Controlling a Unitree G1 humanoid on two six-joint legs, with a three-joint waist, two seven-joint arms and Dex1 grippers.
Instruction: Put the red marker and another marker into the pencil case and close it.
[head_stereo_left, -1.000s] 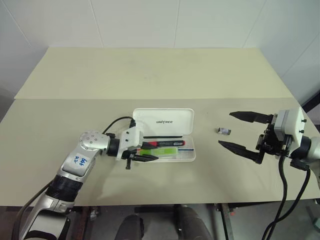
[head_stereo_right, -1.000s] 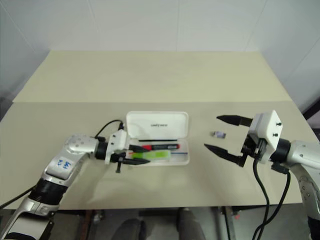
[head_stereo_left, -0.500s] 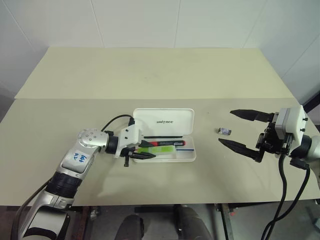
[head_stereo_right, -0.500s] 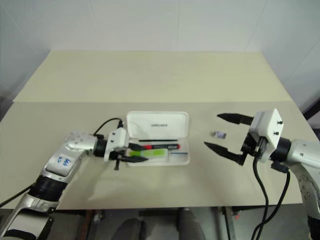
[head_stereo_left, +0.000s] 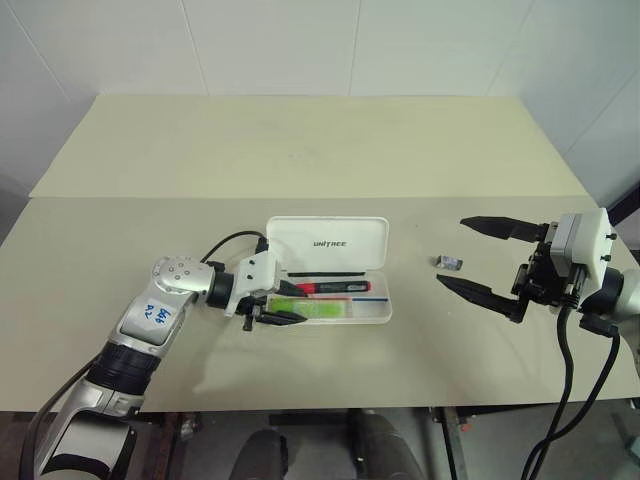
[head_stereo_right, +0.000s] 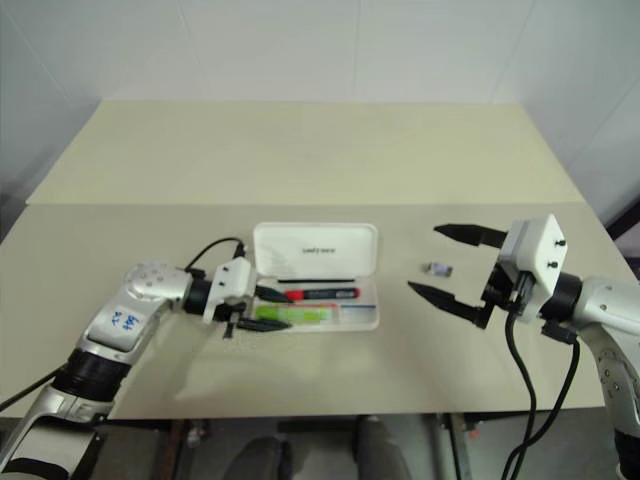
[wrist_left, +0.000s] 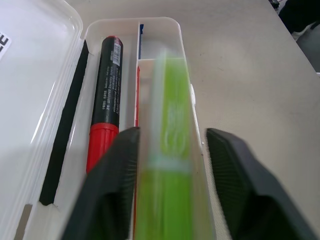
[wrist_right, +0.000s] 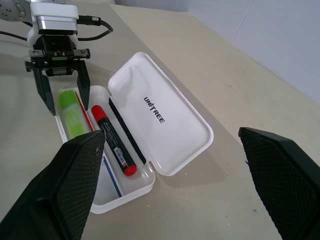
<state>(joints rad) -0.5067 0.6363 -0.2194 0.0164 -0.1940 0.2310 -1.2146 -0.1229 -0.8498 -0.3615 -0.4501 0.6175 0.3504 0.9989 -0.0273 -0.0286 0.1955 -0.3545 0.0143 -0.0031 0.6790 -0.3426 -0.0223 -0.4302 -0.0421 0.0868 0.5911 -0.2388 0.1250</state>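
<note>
Left gripper (head_stereo_left: 288, 306) parted around green marker (wrist_right: 71, 116), dropped beside red marker (wrist_right: 114, 146); right gripper (head_stereo_left: 478, 258) wide apart. Next: shut pencil case (wrist_right: 162, 116) lid.

I see the pencil case (wrist_right: 165, 125) as smooth, glossy white hard plastic, its lid catching a soft sheen. The red marker (wrist_left: 106, 100) has a smooth plastic barrel with a printed label and a slightly shiny red cap. The green marker (wrist_right: 71, 118) looks like bright, smooth plastic. My fingers (wrist_right: 55, 195) are matt black with a fine cross-hatched, grippy texture on the pads. The bench (head_stereo_left: 300, 150) is a matt, pale beige surface, smooth and without glare.
</note>
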